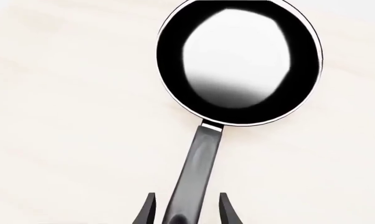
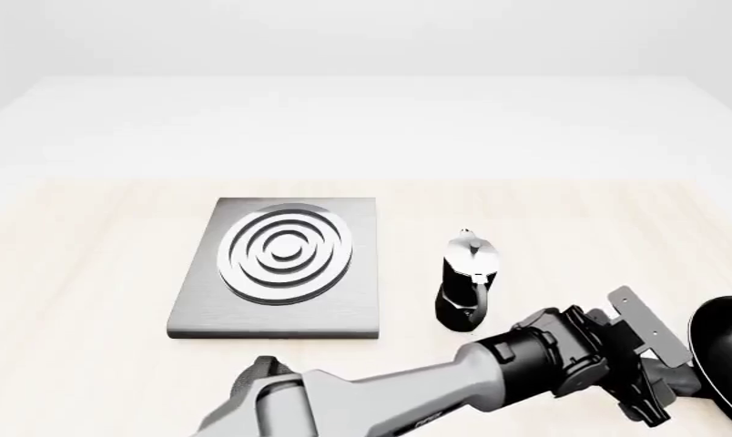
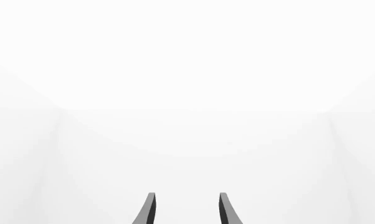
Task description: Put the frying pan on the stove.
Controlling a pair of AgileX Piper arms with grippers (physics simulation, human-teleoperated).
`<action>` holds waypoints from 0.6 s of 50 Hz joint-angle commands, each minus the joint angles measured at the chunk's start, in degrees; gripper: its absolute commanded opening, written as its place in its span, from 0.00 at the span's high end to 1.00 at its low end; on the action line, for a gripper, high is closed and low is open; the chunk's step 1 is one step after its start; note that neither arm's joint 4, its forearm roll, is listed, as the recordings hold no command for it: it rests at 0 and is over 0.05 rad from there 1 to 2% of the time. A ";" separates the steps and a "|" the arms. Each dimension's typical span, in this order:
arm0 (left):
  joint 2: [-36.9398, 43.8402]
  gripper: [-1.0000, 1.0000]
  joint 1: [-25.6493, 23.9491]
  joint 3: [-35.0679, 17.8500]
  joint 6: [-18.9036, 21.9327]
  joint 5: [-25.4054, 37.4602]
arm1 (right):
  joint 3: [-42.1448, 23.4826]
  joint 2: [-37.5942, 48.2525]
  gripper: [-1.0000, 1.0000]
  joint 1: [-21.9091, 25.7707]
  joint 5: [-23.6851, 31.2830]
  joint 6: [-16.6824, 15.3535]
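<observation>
The frying pan (image 1: 237, 60), black with a pale glossy inside, lies on the pale wooden table. Its long black handle (image 1: 197, 168) runs back between the fingers of my left gripper (image 1: 186, 196), which stands open with a gap on each side of the handle. In the front view the left arm reaches across to the near right, where its gripper (image 2: 660, 393) sits beside the pan (image 2: 726, 364) at the picture's edge. The stove (image 2: 281, 314), a grey plate with silver rings, lies left of centre. My right gripper (image 3: 186, 196) is open and sees only white.
A black-and-silver moka pot (image 2: 467, 278) stands upright between the stove and the pan, just beyond the left arm's wrist. The right arm does not show in the front view.
</observation>
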 commanded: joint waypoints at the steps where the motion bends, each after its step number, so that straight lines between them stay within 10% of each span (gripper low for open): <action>1: 2.25 0.00 0.09 -4.08 -0.65 3.41 | -0.10 0.00 0.00 -0.04 -0.03 0.16; 30: 12.43 0.00 0.78 -22.99 1.38 17.78 | -0.59 0.00 0.00 -0.99 -0.03 1.49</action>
